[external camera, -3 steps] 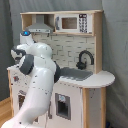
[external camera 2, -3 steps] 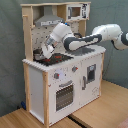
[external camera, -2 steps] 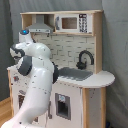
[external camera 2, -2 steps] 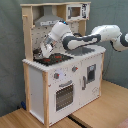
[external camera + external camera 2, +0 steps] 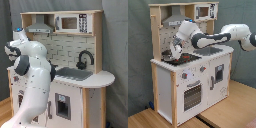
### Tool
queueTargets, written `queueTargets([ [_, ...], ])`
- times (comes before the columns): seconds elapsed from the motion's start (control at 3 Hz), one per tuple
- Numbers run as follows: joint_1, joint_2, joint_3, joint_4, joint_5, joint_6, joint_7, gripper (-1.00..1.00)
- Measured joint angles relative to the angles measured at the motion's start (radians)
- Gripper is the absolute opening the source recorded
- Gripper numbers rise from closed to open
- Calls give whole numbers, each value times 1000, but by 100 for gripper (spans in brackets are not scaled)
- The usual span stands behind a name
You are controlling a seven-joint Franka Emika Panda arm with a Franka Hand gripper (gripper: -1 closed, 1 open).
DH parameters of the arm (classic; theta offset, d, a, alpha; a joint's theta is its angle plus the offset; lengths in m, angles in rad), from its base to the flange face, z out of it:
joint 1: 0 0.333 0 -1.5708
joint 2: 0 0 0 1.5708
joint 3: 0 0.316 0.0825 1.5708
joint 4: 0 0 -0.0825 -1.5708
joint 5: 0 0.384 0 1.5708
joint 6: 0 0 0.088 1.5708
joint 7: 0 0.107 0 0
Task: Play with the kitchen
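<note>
Since the earlier frames the arm [image 5: 213, 36] has been shifted only slightly: its wrist has been moved a little at about the same height, and little else has been changed. The kitchen [image 5: 193, 75], a tall white and light-wood toy unit, is seen standing on a wooden floor [image 5: 228, 115] in front of a grey-green backdrop [image 5: 139, 60] in the second exterior view, and it fills most of the first exterior view as well [image 5: 75, 80]. Its black-and-red stovetop is set at the second exterior view's left end of the counter, with a grey hood [image 5: 173, 17] above it and a microwave panel [image 5: 204, 10] beside the hood. Below, an oven door [image 5: 190, 95] with knobs [image 5: 187, 76] above it is seen on the front. In the first exterior view a sink [image 5: 75, 74] with a black faucet [image 5: 84, 59] is shown on the counter before a tiled back wall [image 5: 67, 47], near the rounded end of the countertop [image 5: 102, 78]. The arm is stretched in from the second exterior view's right, over the counter, and the tool [image 5: 176, 50] is held just above the stovetop; whether it is wide or narrow cannot be told. In the first exterior view the stovetop and the tool are hidden behind the white arm [image 5: 32, 75].
</note>
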Motion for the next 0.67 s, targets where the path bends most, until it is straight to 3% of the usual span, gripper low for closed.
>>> queueTargets([
  [0.67,-14,-50,1,-30,0,-191,34,-100],
])
